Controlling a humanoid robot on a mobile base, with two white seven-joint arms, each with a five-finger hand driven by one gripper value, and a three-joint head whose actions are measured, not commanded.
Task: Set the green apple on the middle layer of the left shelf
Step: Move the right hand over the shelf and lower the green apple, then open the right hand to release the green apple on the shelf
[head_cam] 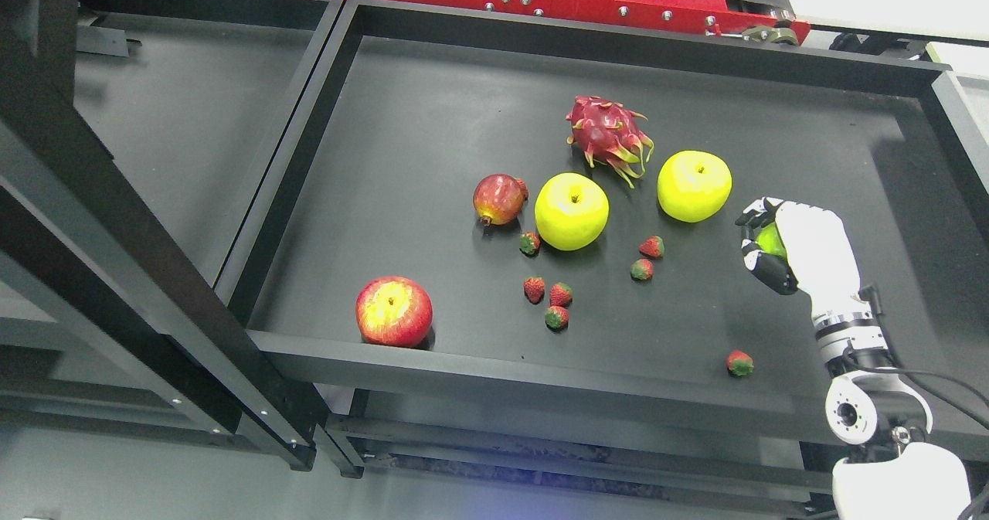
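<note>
The green apple sits inside the right hand, over at the right side of the big black tray. Only a small bright green bit of it shows between the white palm and the dark fingers, so most of it is hidden. The fingers are curled around it and grip it. The hand looks to be just above the tray floor, but it is hard to be sure from this view. The right arm comes up from the lower right corner.

Other fruit lies on the tray. A yellow apple is near the hand, to its left and a little farther back. A second yellow apple lies in the middle. A pink dragon fruit sits behind and between these two. A small red pomegranate is just beside the middle yellow apple, on its left. A red apple rests by the front rim of the tray, well apart from the rest.

Little strawberries are scattered around. Three are bunched together in front of the middle yellow apple. Two more lie between the yellow apples, nearer the front. One touches the middle yellow apple's lower left side. One strawberry lies alone near the front rim, below the hand.

To the left is another black shelf tray, with a dark frame post crossing in front of it.
</note>
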